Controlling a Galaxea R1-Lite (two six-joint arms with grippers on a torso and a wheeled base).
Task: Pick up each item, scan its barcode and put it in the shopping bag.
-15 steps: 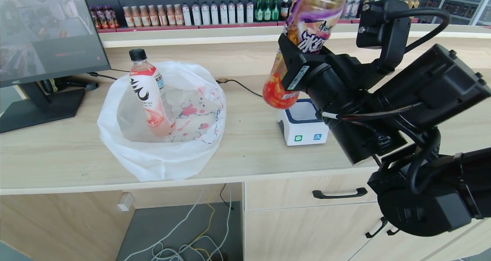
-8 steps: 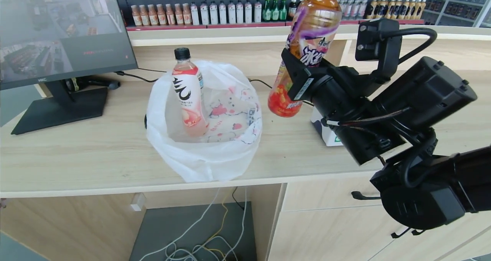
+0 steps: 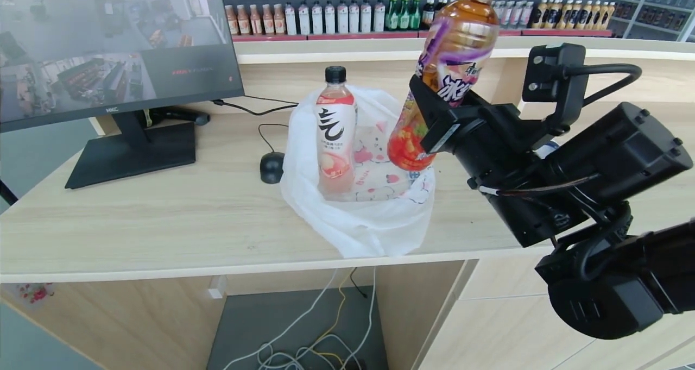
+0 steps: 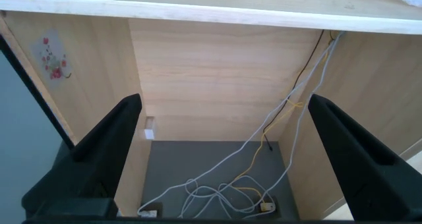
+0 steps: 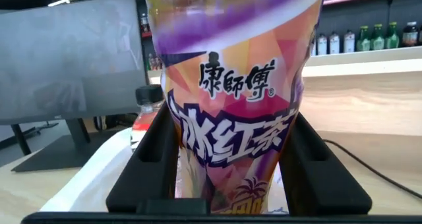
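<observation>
My right gripper (image 3: 429, 114) is shut on an amber tea bottle (image 3: 450, 71) with a purple and orange label, held upright and slightly tilted. The bottle's base hangs over the right rim of the white shopping bag (image 3: 358, 218) on the wooden counter (image 3: 163, 212). A pink drink bottle (image 3: 335, 136) with a black cap stands inside the bag. In the right wrist view the tea bottle (image 5: 231, 118) sits between the black fingers (image 5: 148, 158), with the pink bottle's cap (image 5: 149, 95) behind it. My left gripper (image 4: 224, 105) is open below the counter's edge, holding nothing.
A monitor (image 3: 108, 44) on a black stand is at the back left, with a black mouse (image 3: 271, 166) beside the bag. Shelves of bottles (image 3: 380, 14) line the far wall. Loose cables (image 3: 320, 343) lie under the counter.
The head view has swung, shifting the whole picture to the right. The held tea bottle has gone from above the white scanner to above the bag's right rim.
</observation>
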